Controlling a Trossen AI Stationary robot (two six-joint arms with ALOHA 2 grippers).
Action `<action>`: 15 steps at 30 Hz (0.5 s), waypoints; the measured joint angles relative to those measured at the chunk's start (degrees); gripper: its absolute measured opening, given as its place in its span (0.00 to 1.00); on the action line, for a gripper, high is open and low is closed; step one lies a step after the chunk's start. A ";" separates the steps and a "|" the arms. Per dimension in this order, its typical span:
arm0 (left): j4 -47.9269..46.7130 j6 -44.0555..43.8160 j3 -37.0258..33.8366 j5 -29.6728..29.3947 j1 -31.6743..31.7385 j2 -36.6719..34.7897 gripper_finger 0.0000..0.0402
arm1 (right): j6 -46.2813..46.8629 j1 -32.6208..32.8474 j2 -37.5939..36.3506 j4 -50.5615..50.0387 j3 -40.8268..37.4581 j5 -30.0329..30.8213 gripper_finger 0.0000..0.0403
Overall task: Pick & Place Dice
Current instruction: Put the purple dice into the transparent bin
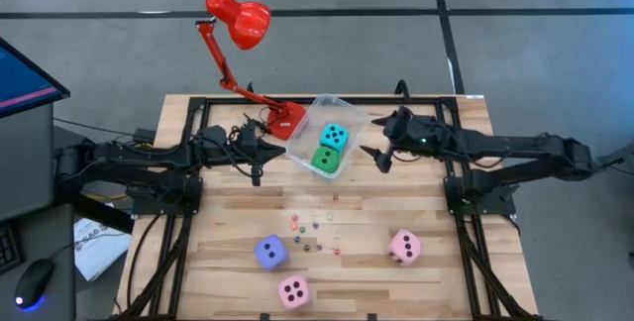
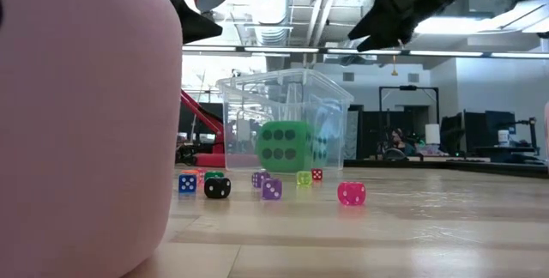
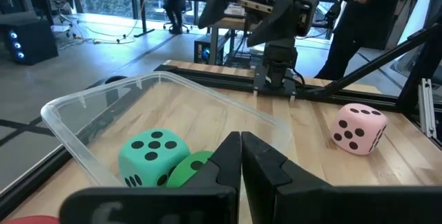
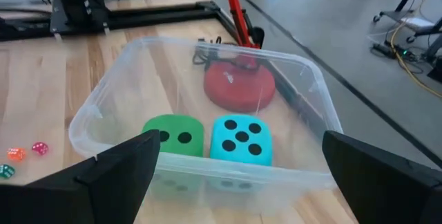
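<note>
A clear tub (image 1: 349,123) at the table's far middle holds a cyan die (image 1: 335,138) and a green die (image 1: 325,160), both resting on its floor. On the near part of the table rest a purple-blue die (image 1: 270,252) and two pink dice (image 1: 294,291) (image 1: 404,247). Several tiny dice (image 1: 312,227) lie scattered between them and the tub. My left gripper (image 3: 240,162) hovers shut just left of the tub. My right gripper (image 4: 238,182) hovers open just right of the tub, above its rim (image 4: 207,48), with nothing between its fingers.
A red desk lamp stands with its base (image 1: 285,120) against the tub's far left corner, its arm and head (image 1: 240,19) reaching beyond the far edge. In the low view a pink die (image 2: 77,123) fills the near left. The black arm frames (image 1: 188,192) flank the table.
</note>
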 joint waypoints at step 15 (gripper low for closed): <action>0.07 0.00 0.00 0.00 0.00 0.00 0.00 | -2.61 0.00 -14.24 1.74 -9.98 7.35 0.99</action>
